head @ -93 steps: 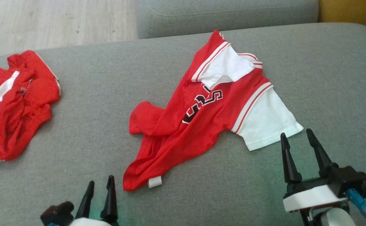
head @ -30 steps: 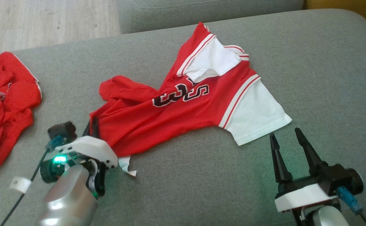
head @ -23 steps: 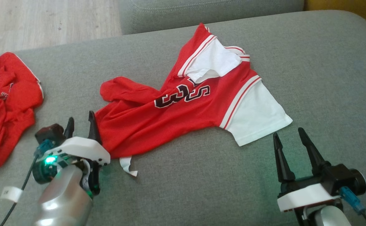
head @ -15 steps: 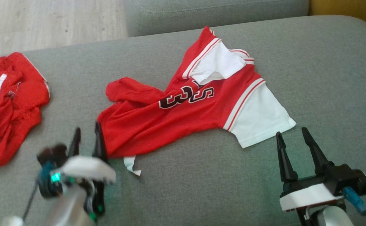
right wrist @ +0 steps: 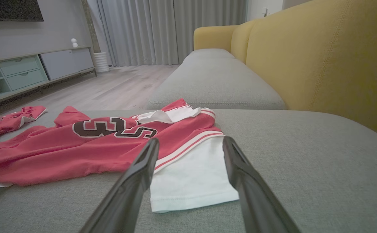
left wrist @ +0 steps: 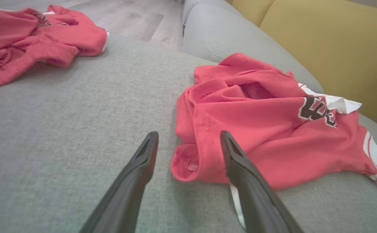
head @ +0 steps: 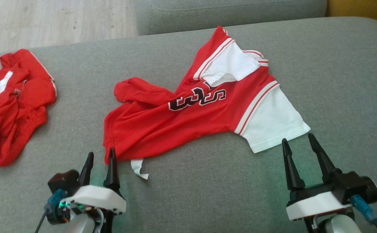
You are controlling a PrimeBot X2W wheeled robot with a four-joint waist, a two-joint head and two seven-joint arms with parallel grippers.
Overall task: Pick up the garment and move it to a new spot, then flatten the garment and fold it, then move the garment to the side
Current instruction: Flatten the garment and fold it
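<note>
Red shirt (head: pixel 175 124) lying rumpled on the grey sofa (head: pixel 207 194), hem corner (head: pixel 110 154) just beyond the tips of the left gripper (head: pixel 101 152), white sleeve (head: pixel 272 123) just beyond the right gripper (head: pixel 297 138), both spread wide, holding nothing

Jersey (head: pixel 162 126) is red with white sleeves, striped trim, dark numbers; other garment (head: pixel 10 106) red and white too, on grey sofa (head: pixel 207 194).
</note>
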